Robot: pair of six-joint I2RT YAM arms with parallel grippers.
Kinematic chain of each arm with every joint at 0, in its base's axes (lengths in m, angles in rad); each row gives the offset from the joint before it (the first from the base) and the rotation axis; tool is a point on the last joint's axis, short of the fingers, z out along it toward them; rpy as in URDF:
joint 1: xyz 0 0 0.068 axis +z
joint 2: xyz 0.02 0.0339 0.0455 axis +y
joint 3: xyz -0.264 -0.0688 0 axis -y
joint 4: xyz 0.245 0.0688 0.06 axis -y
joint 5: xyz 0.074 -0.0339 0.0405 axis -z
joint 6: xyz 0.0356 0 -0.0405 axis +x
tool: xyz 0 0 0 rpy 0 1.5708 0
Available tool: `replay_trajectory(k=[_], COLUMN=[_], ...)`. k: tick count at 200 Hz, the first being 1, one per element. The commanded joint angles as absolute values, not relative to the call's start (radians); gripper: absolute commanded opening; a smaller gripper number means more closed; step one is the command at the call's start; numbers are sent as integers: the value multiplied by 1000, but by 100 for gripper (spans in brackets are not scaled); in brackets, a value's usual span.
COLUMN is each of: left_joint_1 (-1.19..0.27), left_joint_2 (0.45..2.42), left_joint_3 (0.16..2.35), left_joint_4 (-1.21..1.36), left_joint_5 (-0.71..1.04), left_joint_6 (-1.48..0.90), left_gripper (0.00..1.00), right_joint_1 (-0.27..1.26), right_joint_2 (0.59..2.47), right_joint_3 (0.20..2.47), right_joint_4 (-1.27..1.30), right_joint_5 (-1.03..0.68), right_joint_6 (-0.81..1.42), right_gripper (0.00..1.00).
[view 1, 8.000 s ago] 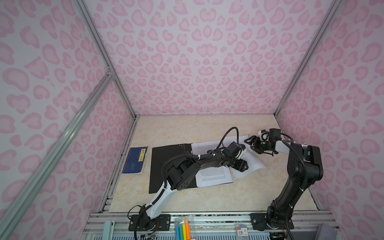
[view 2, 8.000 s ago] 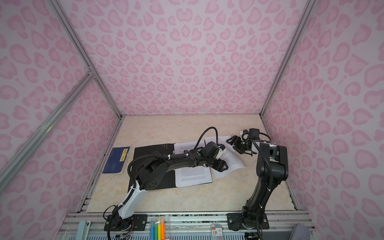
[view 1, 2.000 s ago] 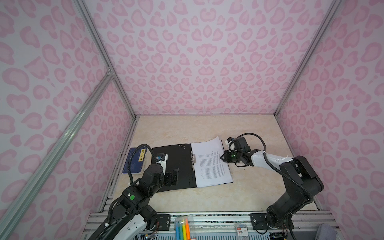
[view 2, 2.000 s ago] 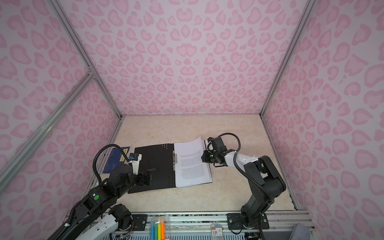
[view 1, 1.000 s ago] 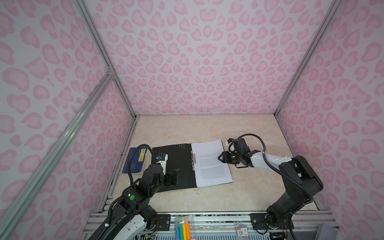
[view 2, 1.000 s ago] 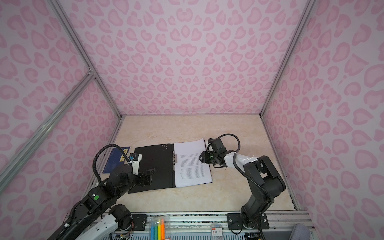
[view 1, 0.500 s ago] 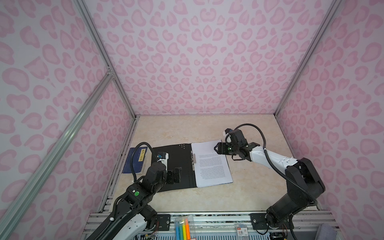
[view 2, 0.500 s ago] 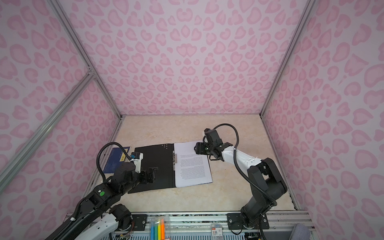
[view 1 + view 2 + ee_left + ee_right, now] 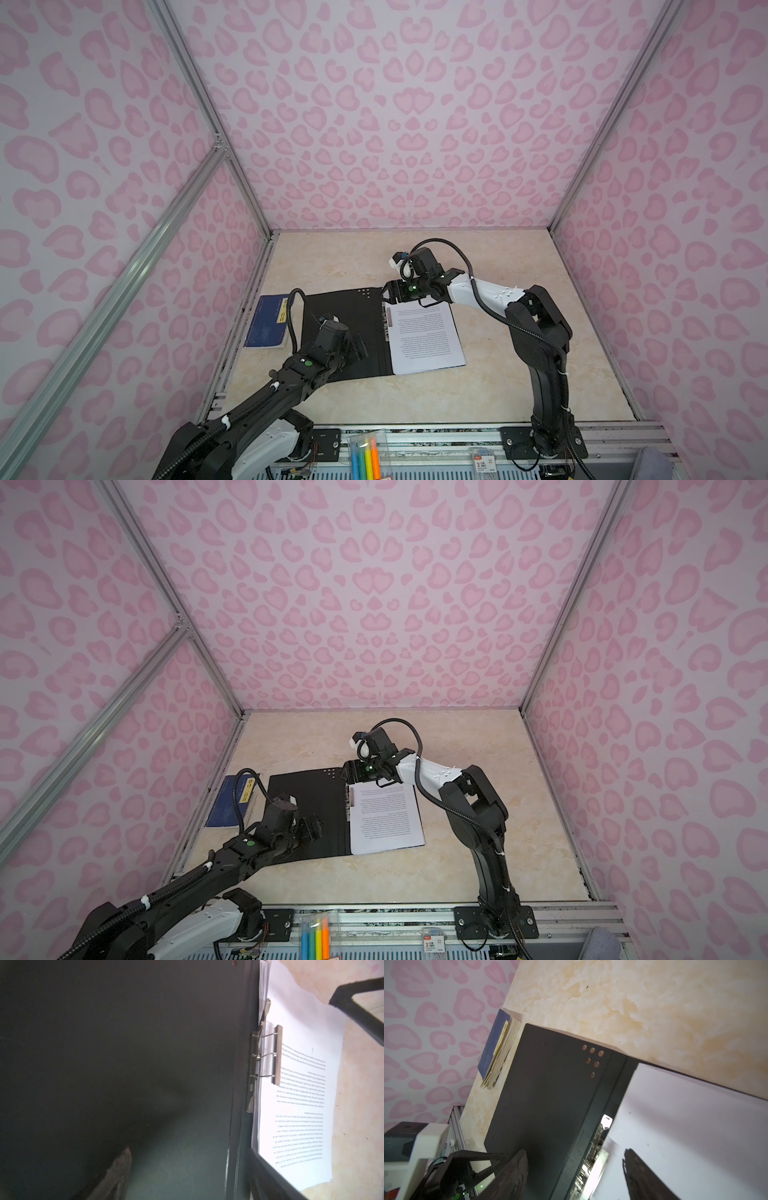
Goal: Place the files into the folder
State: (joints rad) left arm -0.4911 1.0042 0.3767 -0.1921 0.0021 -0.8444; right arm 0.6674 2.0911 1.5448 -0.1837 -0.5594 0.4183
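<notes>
We see the folder (image 9: 345, 328) open just left of the worktop's (image 9: 498, 374) middle, files (image 9: 424, 336) on its rt half. Both gape empty: left gripper (image 9: 359, 349), right gripper (image 9: 386, 293). We reckon the folder's thin, light, bendy: pinch its free outer edge.

In both top views the right gripper (image 9: 386, 293) hides the corner of the papers (image 9: 424, 336) beneath it, and their print is too small to read. The left gripper (image 9: 358, 348) blends into the black folder (image 9: 345, 307) under it. In the right wrist view the right gripper's fingers (image 9: 512, 1174) are blurred and cut off.
</notes>
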Motion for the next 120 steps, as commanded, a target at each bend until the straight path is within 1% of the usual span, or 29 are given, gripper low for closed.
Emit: replay_trajectory(k=[1, 56, 120], left_joint_1=[-485, -480, -477], left_joint_2=[1026, 1032, 1043], left_joint_3=[371, 347, 339], left_joint_4=[-124, -132, -128], left_joint_5=[13, -8, -11], left_joint_6=[-865, -854, -845], left_gripper=[88, 88, 88], right_joint_1=[678, 684, 688], right_joint_2=[2148, 2238, 2283], right_joint_3=[1602, 1676, 1709], right_joint_4=[-246, -284, -285], right_joint_5=[-579, -553, -568], right_joint_6=[391, 401, 410], right_gripper=[75, 75, 75])
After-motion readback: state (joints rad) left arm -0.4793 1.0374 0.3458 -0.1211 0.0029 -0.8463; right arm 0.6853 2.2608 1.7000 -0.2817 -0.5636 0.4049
